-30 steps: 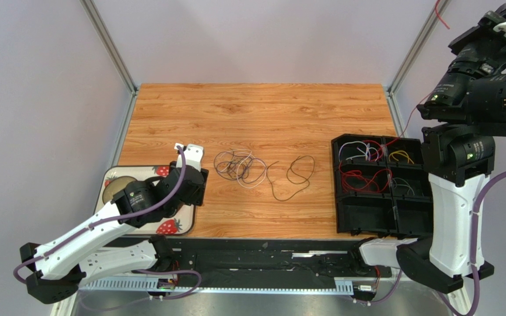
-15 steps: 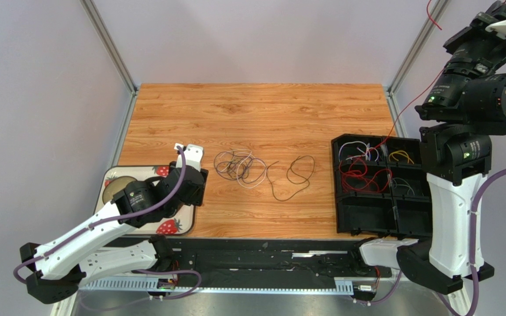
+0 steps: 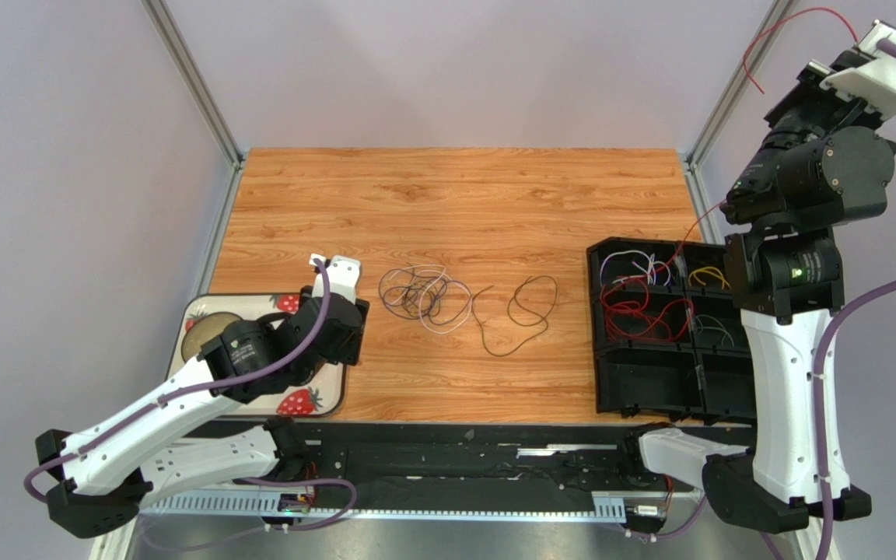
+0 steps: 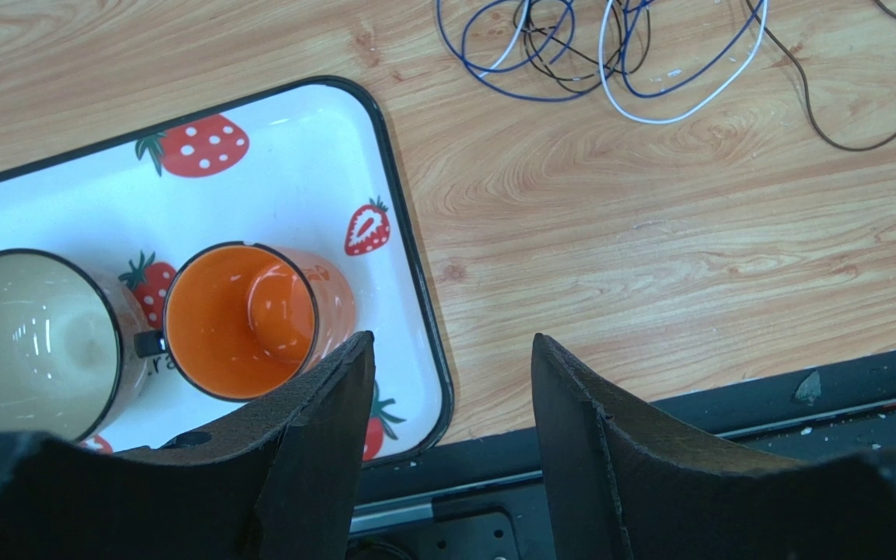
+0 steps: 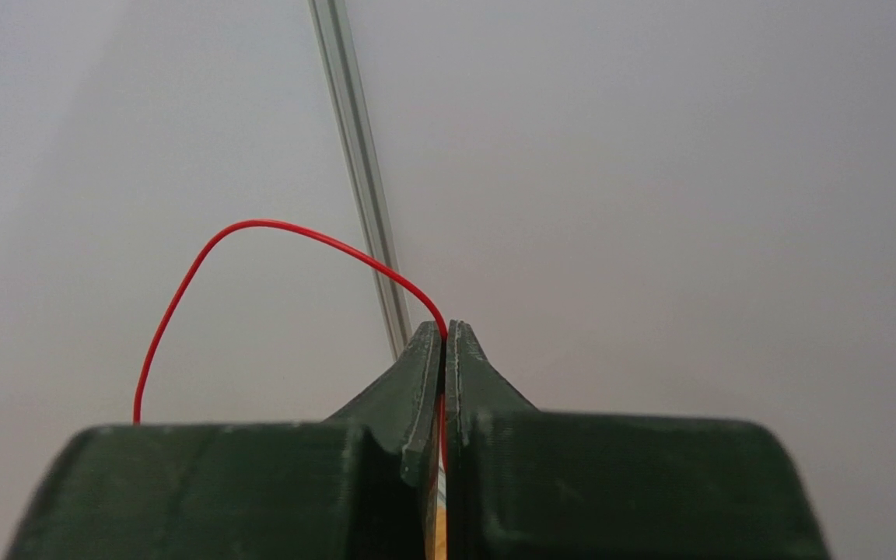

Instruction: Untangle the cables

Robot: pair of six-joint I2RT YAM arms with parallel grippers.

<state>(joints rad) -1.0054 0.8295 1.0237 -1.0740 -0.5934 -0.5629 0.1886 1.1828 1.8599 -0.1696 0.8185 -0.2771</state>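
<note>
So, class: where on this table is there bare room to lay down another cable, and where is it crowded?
Bare: the far half of the table, between the back edge and the cable tangle; a narrower strip between the dark loop and the near edge. Crowded: the middle, the black divided box at right, the strawberry tray at left.

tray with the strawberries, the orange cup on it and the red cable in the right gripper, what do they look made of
Tray: looks like enamelled metal or melamine, glossy white with a thin black rim and printed strawberries. Orange cup: probably glazed ceramic or enamel, smooth sheen, dark rim. Red cable: thin wire in smooth plastic insulation, holding a springy arc.
</note>
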